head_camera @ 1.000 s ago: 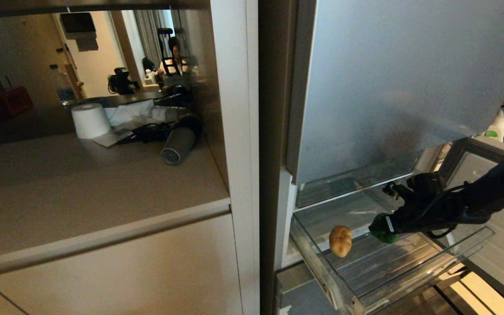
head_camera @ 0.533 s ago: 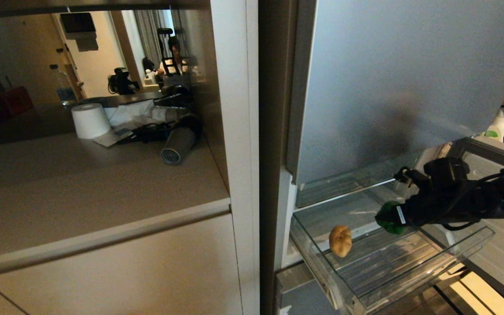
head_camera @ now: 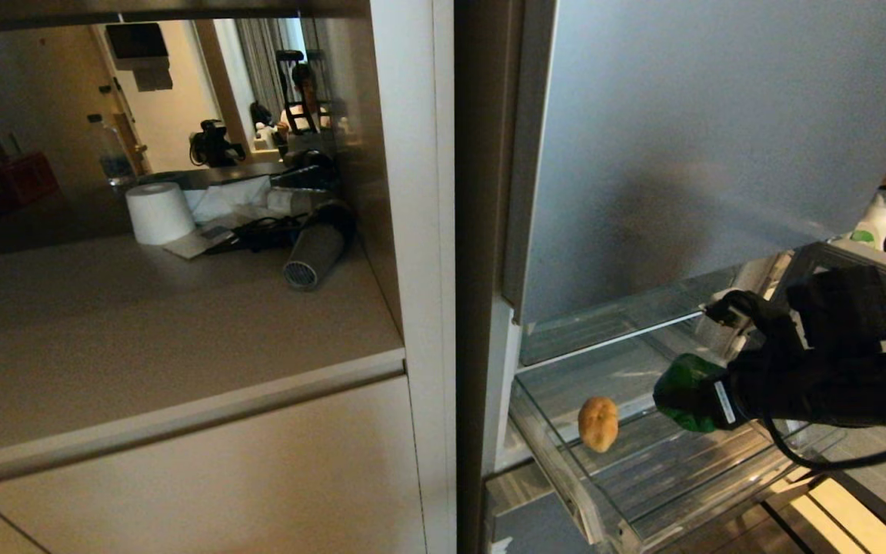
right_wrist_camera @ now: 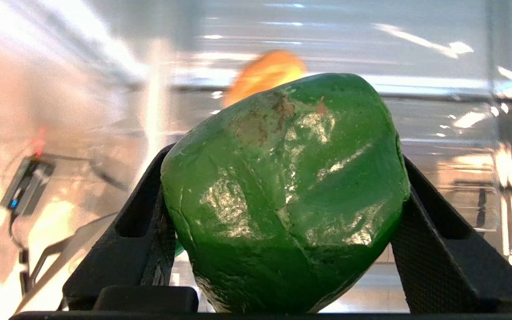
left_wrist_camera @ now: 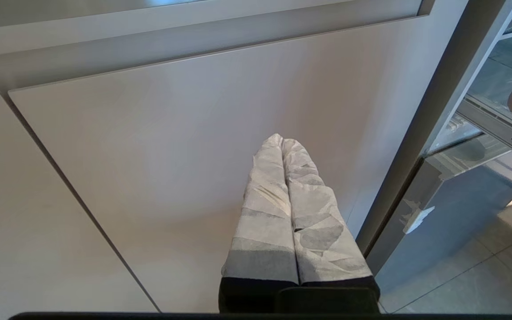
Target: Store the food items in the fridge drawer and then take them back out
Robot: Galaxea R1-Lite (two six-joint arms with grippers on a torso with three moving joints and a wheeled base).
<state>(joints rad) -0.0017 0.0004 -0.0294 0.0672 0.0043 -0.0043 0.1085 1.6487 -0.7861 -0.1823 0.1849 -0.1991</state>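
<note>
Head view: right gripper (head_camera: 693, 402) is pinching the pepper (head_camera: 681, 391) above the drawer (head_camera: 727, 492).
Potato (head_camera: 598, 423) is sitting inside the drawer.

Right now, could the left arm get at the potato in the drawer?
Probably not as it stands. The left gripper is shut and parked low by the beige cabinet door, with the fridge frame between it and the potato. The right gripper holds the pepper.
</note>
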